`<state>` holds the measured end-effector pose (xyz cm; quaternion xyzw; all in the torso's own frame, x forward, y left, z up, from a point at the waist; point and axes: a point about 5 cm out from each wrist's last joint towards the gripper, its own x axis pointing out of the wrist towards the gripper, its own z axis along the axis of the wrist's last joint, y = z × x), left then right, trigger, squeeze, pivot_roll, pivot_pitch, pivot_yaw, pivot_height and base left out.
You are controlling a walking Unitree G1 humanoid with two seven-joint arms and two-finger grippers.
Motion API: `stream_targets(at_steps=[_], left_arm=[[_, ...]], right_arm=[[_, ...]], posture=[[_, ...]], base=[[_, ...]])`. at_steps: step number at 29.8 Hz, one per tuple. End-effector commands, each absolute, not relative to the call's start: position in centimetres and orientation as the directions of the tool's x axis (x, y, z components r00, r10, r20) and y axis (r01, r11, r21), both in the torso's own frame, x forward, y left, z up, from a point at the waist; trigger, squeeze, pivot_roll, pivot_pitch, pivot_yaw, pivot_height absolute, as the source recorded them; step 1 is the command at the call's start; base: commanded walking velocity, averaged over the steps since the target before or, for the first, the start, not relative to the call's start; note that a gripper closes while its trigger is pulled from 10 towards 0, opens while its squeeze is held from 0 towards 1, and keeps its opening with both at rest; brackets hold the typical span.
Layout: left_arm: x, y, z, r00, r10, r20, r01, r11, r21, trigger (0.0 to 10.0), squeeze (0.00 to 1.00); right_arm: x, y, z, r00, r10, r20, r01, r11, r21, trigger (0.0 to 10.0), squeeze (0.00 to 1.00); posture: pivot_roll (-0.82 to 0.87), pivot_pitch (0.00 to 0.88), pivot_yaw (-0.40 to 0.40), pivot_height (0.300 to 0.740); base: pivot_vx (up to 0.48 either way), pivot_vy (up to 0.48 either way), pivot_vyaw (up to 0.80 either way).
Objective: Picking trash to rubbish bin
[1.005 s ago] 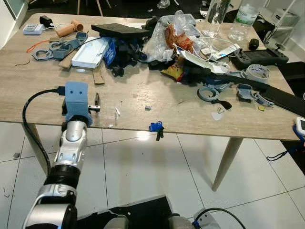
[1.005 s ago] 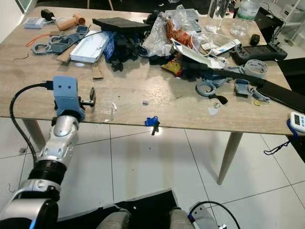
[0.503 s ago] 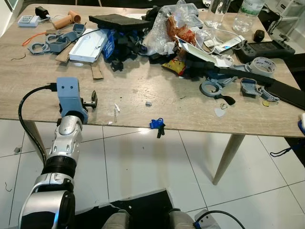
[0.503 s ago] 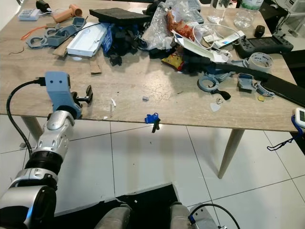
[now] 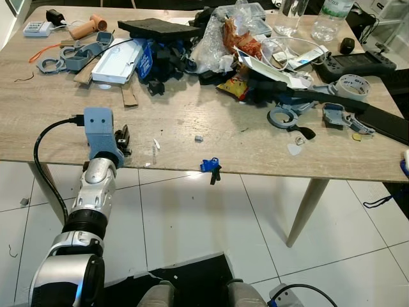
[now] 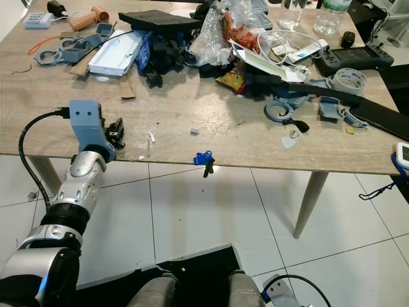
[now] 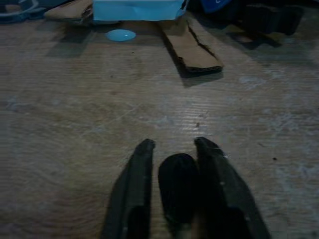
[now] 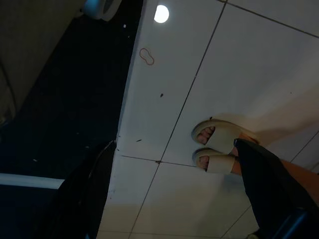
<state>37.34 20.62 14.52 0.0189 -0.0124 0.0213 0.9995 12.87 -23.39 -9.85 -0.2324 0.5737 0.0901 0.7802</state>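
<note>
The left gripper (image 5: 121,139) is sitting low over the near left edge of the wooden table (image 5: 192,137), with its blue wrist block just inside the edge and its black cable hanging over it. In the left wrist view its two black fingers (image 7: 137,184) are closed in on a small dark rounded piece (image 7: 178,186), which fills the narrow gap between them, so it looks pinched tight; I can't tell what that piece actually is. Just right of the gripper on the table there's a little white scrap (image 5: 155,148), then a tiny grey bit (image 5: 199,137) a bit further right, and a small blue clip thing (image 5: 210,167) hanging right at the near edge. Farther back it's a proper mess: a white flat box (image 5: 118,64) and a strip of cardboard (image 5: 130,96) on the far left, a black foam slab (image 5: 158,29) behind them, and a heap of crumpled clear plastic and wrappers (image 5: 223,45) around the middle. To the right there's a roll of tape (image 5: 347,86), a black game controller (image 5: 355,64) and a clear bottle (image 5: 328,14) at the far edge. The right gripper (image 8: 179,199) hangs down by the white tiled floor (image 8: 199,74); its fingers are spread wide apart with nothing between them, and a person's foot in a pale sandal (image 8: 219,144) is on the tiles beyond it.
</note>
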Motion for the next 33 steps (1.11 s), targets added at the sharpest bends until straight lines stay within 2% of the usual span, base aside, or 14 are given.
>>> stream_targets(at_steps=[1, 10, 14, 16, 20, 21, 22, 23, 24, 25, 26, 29, 32, 33], left_arm=[[36.1, 21.7, 11.4, 0.992, 0.075, -0.1, -0.07, 0.996, 0.05, 0.0, 0.0], [35.2, 21.4, 9.7, 0.987, 0.089, -0.134, -0.084, 0.996, 0.042, 0.0, 0.0], [35.0, 21.3, 9.6, 0.988, 0.092, -0.125, -0.097, 0.995, -0.035, 0.0, 0.0], [35.2, 20.9, 10.6, 0.997, 0.06, -0.048, -0.07, 0.966, -0.251, 0.0, 0.0], [35.4, 20.6, 12.1, 0.998, 0.027, 0.054, -0.001, 0.903, -0.43, 0.0, 0.0], [35.4, 20.2, 14.0, 0.983, -0.012, 0.184, 0.116, 0.814, -0.569, 2.3, 0.0], [35.3, 20.0, 15.0, 0.968, -0.029, 0.251, 0.182, 0.768, -0.614, 2.3, 0.0], [35.0, 19.7, 15.9, 0.948, -0.057, 0.313, 0.255, 0.724, -0.641, 4.8, 0.0], [35.0, 19.7, 15.9, 0.948, -0.057, 0.313, 0.255, 0.724, -0.641, 4.8, 0.0], [34.7, 19.4, 16.6, 0.928, -0.086, 0.363, 0.318, 0.69, -0.65, 10.0, 0.0], [34.1, 18.4, 17.5, 0.889, -0.156, 0.431, 0.422, 0.646, -0.636, 10.0, 0.0], [33.3, 17.5, 17.9, 0.847, -0.234, 0.477, 0.508, 0.62, -0.598, 10.0, 0.0], [31.3, 16.2, 18.4, 0.739, -0.365, 0.566, 0.667, 0.509, -0.544, 10.0, 0.0], [30.0, 15.7, 18.6, 0.667, -0.433, 0.606, 0.743, 0.446, -0.499, 10.0, 0.0]], right_arm=[[11.9, -23.3, -10.2, 0.291, -0.127, -0.948, -0.391, 0.889, -0.239, 10.0, 0.0], [12.6, -22.9, -10.1, 0.304, -0.121, -0.945, -0.392, 0.888, -0.24, 10.0, 0.0], [13.1, -22.7, -10.0, 0.313, -0.116, -0.943, -0.398, 0.885, -0.241, 10.0, 0.0], [13.7, -22.4, -9.8, 0.324, -0.109, -0.94, -0.403, 0.882, -0.242, 10.0, 0.0], [14.2, -22.3, -9.7, 0.333, -0.105, -0.937, -0.408, 0.88, -0.244, 10.0, 0.0], [14.6, -22.1, -9.6, 0.342, -0.101, -0.934, -0.411, 0.878, -0.245, 10.0, 0.0], [14.8, -22.0, -9.5, 0.346, -0.098, -0.933, -0.412, 0.878, -0.245, 10.0, 0.0], [14.9, -21.9, -9.5, 0.349, -0.096, -0.932, -0.411, 0.878, -0.244, 10.0, 0.0], [14.9, -21.9, -9.5, 0.349, -0.096, -0.932, -0.411, 0.878, -0.244, 10.0, 0.0], [15.0, -21.9, -9.5, 0.35, -0.094, -0.932, -0.412, 0.878, -0.243, 10.0, 0.0], [15.2, -21.7, -9.4, 0.353, -0.09, -0.931, -0.413, 0.878, -0.241, 10.0, 0.0], [15.3, -21.5, -9.4, 0.355, -0.084, -0.931, -0.413, 0.88, -0.237, 10.0, 0.0], [15.4, -21.5, -9.4, 0.358, -0.081, -0.93, -0.411, 0.881, -0.234, 10.0, 0.0], [15.4, -21.5, -9.4, 0.358, -0.082, -0.93, -0.41, 0.881, -0.235, 10.0, 0.0]], posture=[[-0.06, 0.258, 0.036, 0.74], [-0.05, 0.234, 0.029, 0.74], [-0.04, 0.224, 0.025, 0.74], [-0.03, 0.208, 0.022, 0.74], [-0.03, 0.195, 0.019, 0.74], [-0.02, 0.185, 0.019, 0.74], [-0.02, 0.183, 0.018, 0.74], [-0.02, 0.179, 0.017, 0.74], [-0.02, 0.179, 0.017, 0.74], [-0.02, 0.179, 0.017, 0.74], [-0.01, 0.171, 0.016, 0.74], [-0.01, 0.164, 0.015, 0.74], [-0.01, 0.154, 0.014, 0.74], [-0.01, 0.152, 0.015, 0.74]], base=[[0.0, 0.0, 0.0], [0.0, 0.0, 0.0], [0.0, 0.0, 0.0], [0.0, 0.0, 0.0], [0.0, 0.0, 0.0], [0.0, 0.0, 0.0], [0.0, 0.0, 0.0], [0.0, 0.0, 0.0], [0.0, 0.0, 0.0], [0.0, 0.0, 0.0], [0.0, 0.0, 0.0], [0.0, 0.0, 0.0], [0.0, 0.0, 0.0], [0.0, 0.0, 0.0]])
